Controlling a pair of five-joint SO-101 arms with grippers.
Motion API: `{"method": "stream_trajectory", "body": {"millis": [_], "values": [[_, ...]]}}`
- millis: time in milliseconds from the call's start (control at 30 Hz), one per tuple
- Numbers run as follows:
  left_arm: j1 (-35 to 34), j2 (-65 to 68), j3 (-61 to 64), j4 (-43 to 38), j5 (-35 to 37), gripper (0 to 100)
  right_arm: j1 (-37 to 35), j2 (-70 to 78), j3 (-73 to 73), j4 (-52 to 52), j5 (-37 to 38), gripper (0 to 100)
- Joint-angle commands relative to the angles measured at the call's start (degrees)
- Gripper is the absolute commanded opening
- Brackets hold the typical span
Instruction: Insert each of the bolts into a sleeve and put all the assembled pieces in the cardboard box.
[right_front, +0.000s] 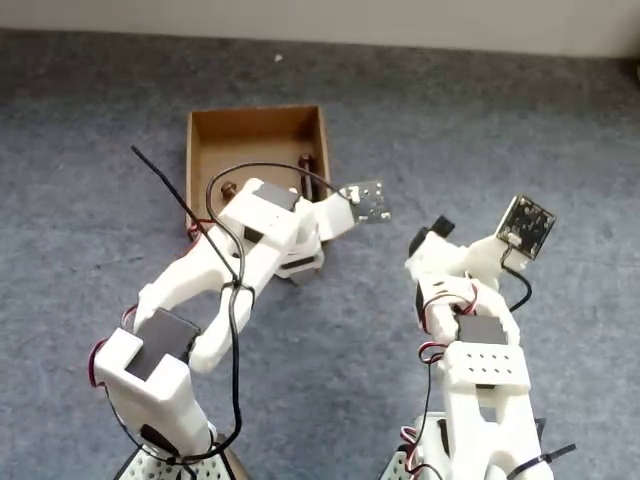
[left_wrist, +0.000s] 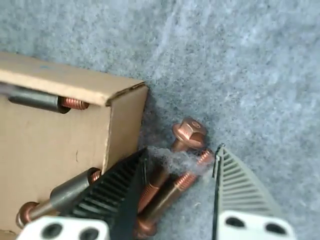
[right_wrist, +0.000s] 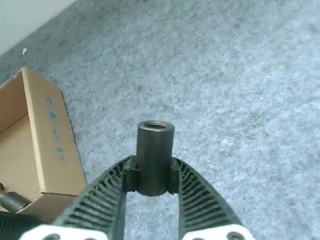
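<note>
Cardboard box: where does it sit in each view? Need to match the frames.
High view: cardboard box at upper centre, beyond the arms.
Left wrist view: its corner beside the loose bolts under the open left gripper.
Right wrist view: its wall off to one side of the sleeve held by the right gripper.
Shared landmark: grey carpet under the box.

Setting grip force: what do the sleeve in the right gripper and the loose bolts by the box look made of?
The sleeve: probably steel, dark matte grey, smooth wall, dull sheen. The bolts: metal with shiny copper-coloured finish, likely plating; threads glint.
</note>
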Motion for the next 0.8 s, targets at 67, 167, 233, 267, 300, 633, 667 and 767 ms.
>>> {"method": "stream_trajectory", "body": {"millis": [67,167,233,267,300,633,667,767], "values": [[0.0,5.6,-8.5,-1.3,-3.8,18,0.6,-1.5,-0.4,-1.1,-0.3,0.6],[-0.1,11.1,-15.7,3.1,-4.0,15,0.6,-1.5,-0.4,-1.1,-0.3,0.6],[0.0,14.8,-21.0,7.4,-4.0,15,0.6,-1.5,-0.4,-1.1,-0.3,0.6],[0.0,16.6,-23.3,9.1,-4.0,15,0.6,-1.5,-0.4,-1.1,-0.3,0.6],[0.0,18.3,-25.5,10.6,-4.0,15,0.6,-1.5,-0.4,-1.1,-0.3,0.6],[0.5,26.3,-37.8,23.6,-3.8,1,0.6,-1.5,-0.4,-1.1,-0.3,0.6],[0.6,26.3,-38.8,25.2,-3.7,0,0.6,-1.5,-0.4,-1.1,-0.3,0.6],[0.9,26.3,-42.0,29.5,-0.9,1,0.6,-1.5,-0.4,-1.1,-0.3,0.6]]}}
